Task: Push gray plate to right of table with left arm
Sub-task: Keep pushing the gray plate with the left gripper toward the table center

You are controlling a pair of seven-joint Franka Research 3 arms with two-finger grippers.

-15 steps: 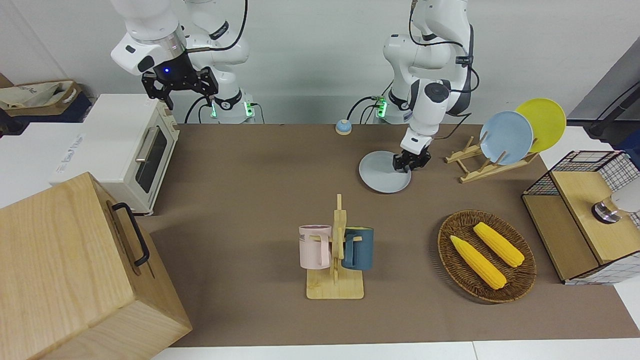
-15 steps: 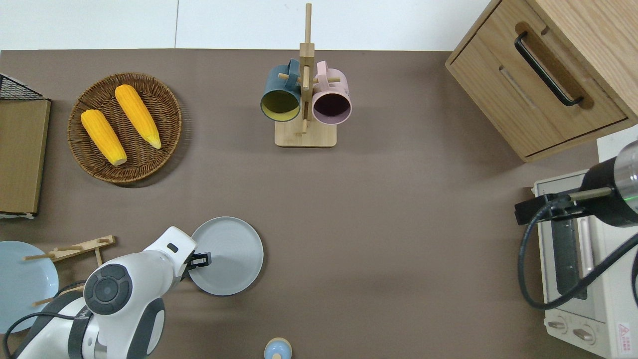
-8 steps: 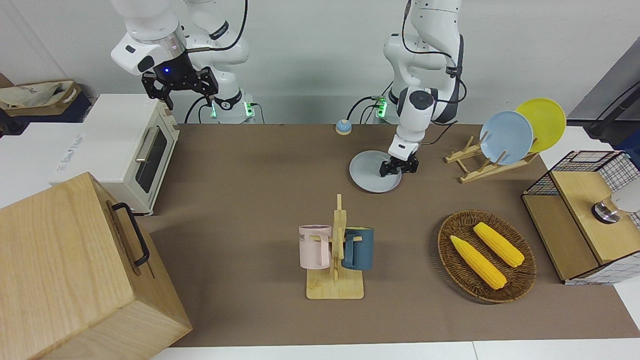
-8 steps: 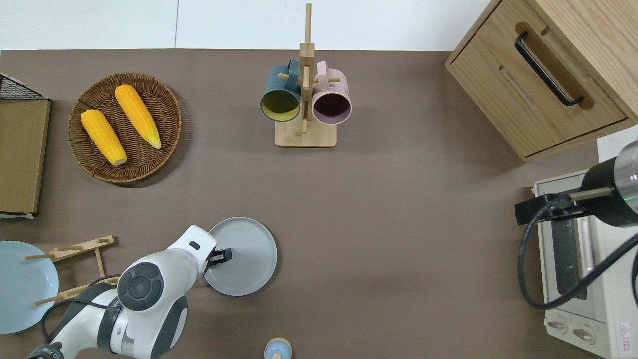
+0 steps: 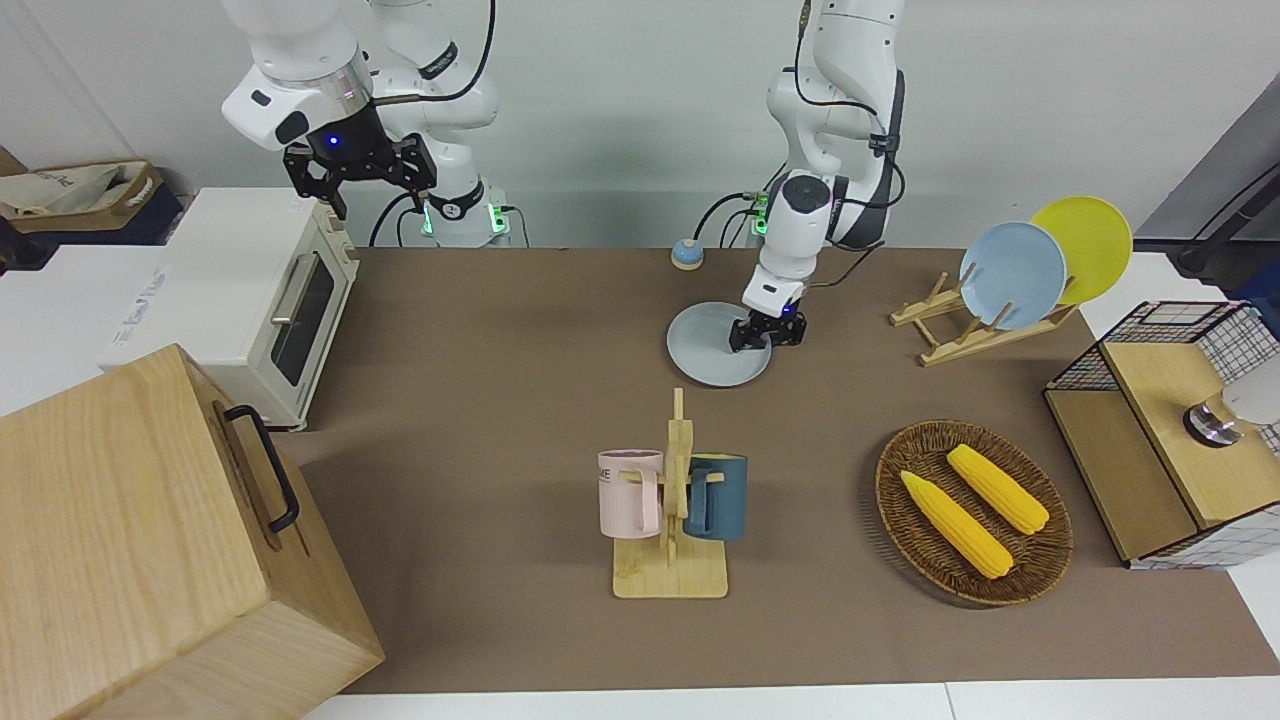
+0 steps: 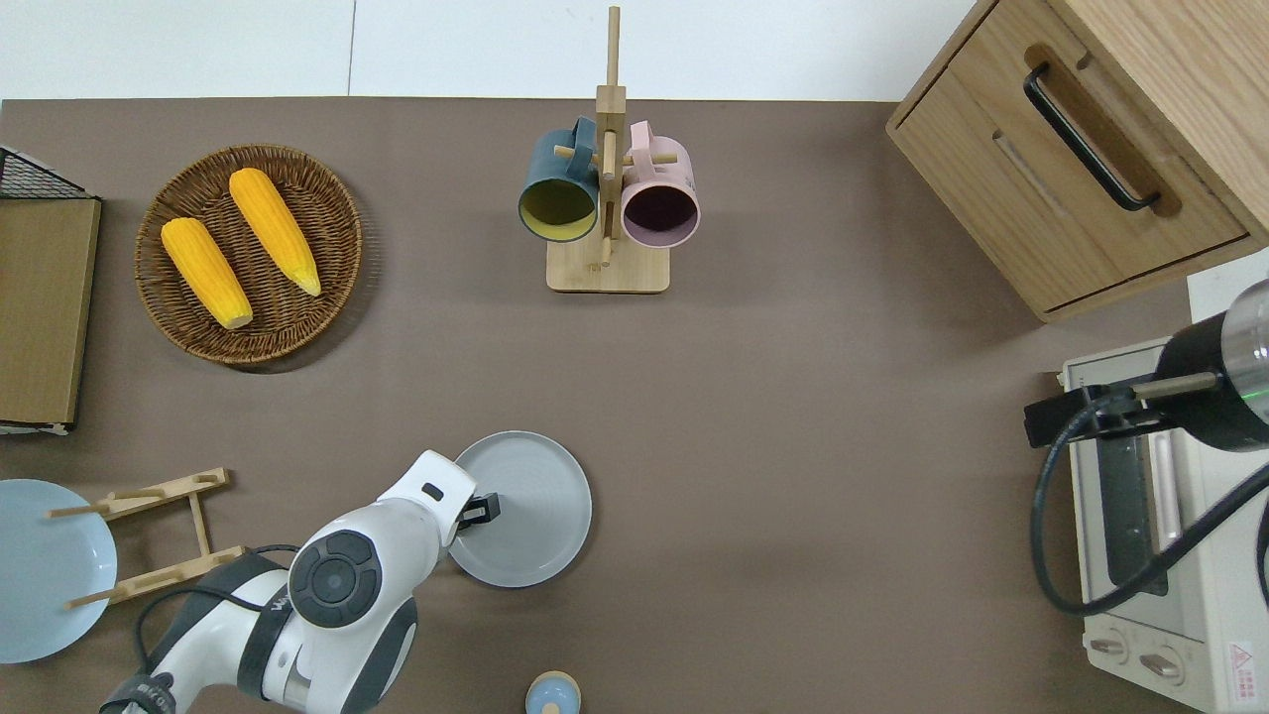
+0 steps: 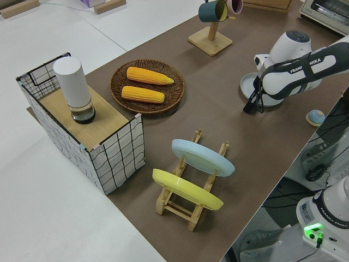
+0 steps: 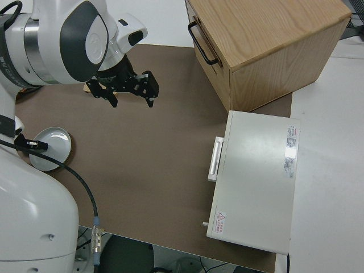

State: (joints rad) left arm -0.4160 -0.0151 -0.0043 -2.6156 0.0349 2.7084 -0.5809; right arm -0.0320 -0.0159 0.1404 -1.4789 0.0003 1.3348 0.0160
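**Op:** I'm running the left gripper (image 6: pixel 480 512) w/ its tips down on the gray plate (image 6: pixel 530 508), on the side toward the left arm's end of the table (image 6: pixel 793 476). Plate's lying flat near the table's robot-side edge, roughly midway along it, a bit toward the left arm's end.

**Spotter:** Fingers?

**Op:** Can't tell. They're down on the plate, and whether they're spread or pinched I'm not able to read in any view. Not counting on a grasp anyway; it's a push.

**Spotter:** How are you planning the push?

**Op:** I'm aiming to hold the tips low and steady, pressing toward the toaster oven (image 6: pixel 1150 516) at the right arm's end, parallel to the robot-side edge. Contact's sitting off-centre, so imo the plate could spin out from under; I'm wanting the push line through the plate's middle.

**Spotter:** Obstacles?

**Op:** The lane's looking open. The mug rack (image 6: pixel 607 213) is well apart toward the far edge, and the small blue bell (image 6: pixel 552 694) sits closer to the robot-side edge than the plate. Right arm's parked, its gripper (image 8: pixel 126 86) w/ fingers spread.

**Spotter:** Progress?

**Op:** I'm judging a long way left to go.
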